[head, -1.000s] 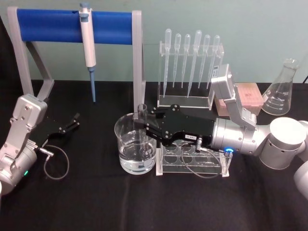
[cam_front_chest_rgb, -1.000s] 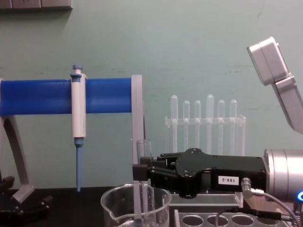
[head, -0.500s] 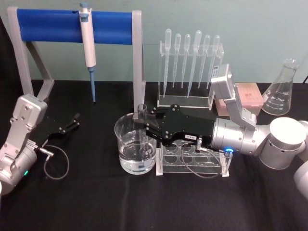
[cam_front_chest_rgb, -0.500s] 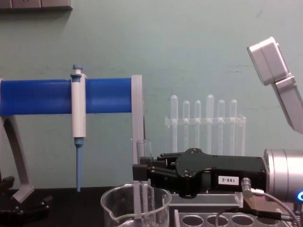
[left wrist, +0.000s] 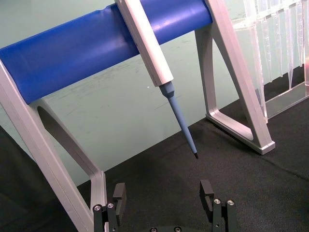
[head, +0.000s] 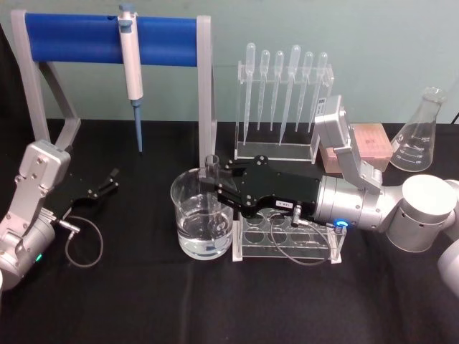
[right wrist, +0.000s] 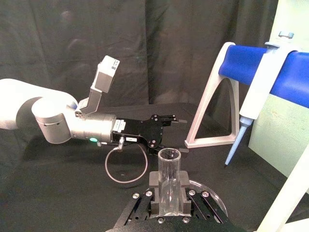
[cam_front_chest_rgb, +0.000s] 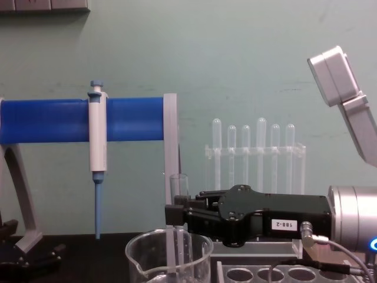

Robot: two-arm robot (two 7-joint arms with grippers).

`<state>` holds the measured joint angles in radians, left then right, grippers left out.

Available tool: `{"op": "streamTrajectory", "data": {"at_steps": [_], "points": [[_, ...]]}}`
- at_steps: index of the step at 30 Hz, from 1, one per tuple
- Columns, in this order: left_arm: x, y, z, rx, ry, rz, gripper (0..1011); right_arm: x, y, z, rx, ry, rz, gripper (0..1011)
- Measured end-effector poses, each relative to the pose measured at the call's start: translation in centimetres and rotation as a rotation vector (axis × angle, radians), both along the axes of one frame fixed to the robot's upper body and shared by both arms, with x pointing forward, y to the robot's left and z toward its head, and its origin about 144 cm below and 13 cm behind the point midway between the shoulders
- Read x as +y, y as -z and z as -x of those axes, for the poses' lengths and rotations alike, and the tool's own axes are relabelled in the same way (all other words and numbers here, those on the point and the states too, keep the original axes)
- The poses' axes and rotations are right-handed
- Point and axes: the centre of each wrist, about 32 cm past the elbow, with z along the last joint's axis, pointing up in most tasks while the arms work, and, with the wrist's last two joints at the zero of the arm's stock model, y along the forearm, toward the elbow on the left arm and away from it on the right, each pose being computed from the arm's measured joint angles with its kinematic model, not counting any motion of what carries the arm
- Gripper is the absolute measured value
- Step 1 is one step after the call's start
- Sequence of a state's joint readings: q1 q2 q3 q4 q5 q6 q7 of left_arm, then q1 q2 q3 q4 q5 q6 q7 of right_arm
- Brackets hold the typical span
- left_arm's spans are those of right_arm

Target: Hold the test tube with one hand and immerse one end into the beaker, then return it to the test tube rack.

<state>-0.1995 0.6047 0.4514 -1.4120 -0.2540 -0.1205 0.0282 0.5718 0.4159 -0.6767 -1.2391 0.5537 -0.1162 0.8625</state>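
- One test tube (head: pixel 211 165) stands upright in the clenched jaws of the right gripper (head: pixel 213 188). Its open rim rises above the black fingers and its lower part hangs inside the single beaker (head: pixel 179 199).
- Clear liquid fills the bottom of the beaker; whether the tube's tip reaches it cannot be told.
- The beaker sits on the black table (head: pixel 143 301), just beside the left end of the one clear test tube rack (head: pixel 247 244). The right arm reaches across the rack.
- The left gripper (head: pixel 107 183) rests low at the table's left, well apart from the beaker. Its two fingers (left wrist: pixel 118 195) are spread and hold nothing.
- One white-and-blue micropipette (head: pixel 130 64) hangs tip down from the blue bar (head: pixel 72 36) of a grey stand at the back left.
- Six plastic pipettes (head: pixel 294 79) stand bulb up in one clear holder (head: pixel 276 150) behind the rack.
- One conical flask (head: pixel 419 140) stands at the far right, with one pink box (head: pixel 369 143) beside it.
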Motion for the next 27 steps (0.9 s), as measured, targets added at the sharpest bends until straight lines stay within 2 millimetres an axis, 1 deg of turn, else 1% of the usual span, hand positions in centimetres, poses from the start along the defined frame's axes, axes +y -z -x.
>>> {"op": "streamTrajectory", "data": {"at_steps": [27], "points": [[0.00, 0.00, 0.00, 0.000, 0.000, 0.000, 1000, 0.00, 0.00, 0.00, 0.000, 0.000, 0.000, 246]]}}
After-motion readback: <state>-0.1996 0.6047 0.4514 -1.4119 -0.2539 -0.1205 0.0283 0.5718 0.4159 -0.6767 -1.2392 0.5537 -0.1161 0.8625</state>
